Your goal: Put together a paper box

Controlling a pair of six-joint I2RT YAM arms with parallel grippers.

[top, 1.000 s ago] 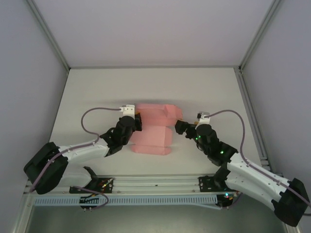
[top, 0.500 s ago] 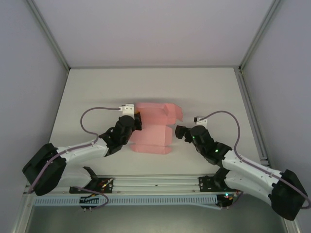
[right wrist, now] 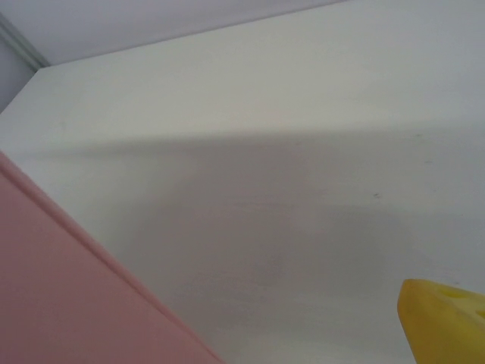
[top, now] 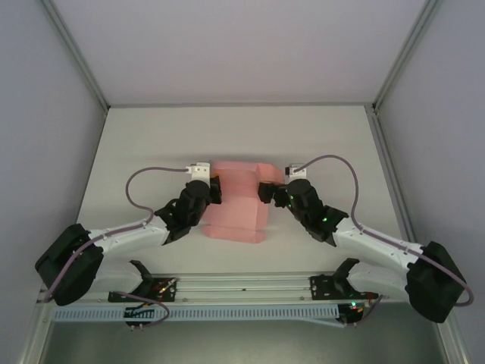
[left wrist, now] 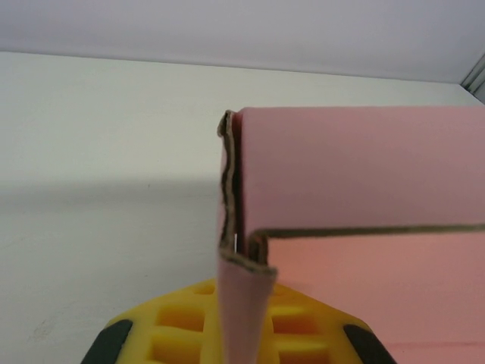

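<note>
One change worth logging: the paper box (top: 236, 208), a half-folded pink card shape lying mid-counter between the two arms, now has the right fingers (top: 265, 191) at its far right corner. A second ago they stood off to the right, apart from the card. The raised far-right flap that showed plainly then is now partly hidden behind that arm's wrist. Whether it has been pushed inward cannot be told from above.

Right wrist view: pink card at the lower left, one yellow pad (right wrist: 447, 322) well apart from it. So the right fingers are spread wide and grip nothing.

Left side unchanged. The left fingers (top: 214, 187) stay pinched shut on the box's left wall. In the left wrist view a thin strip of card stands up out of the yellow pads (left wrist: 182, 334).

White counter (top: 151, 136) lies all around.

Judgement: the right arm has closed in to work the far right flap while the left anchors the box. Folding is under way, far from finished. A push there could slide or skew the card if the left hold slips.
</note>
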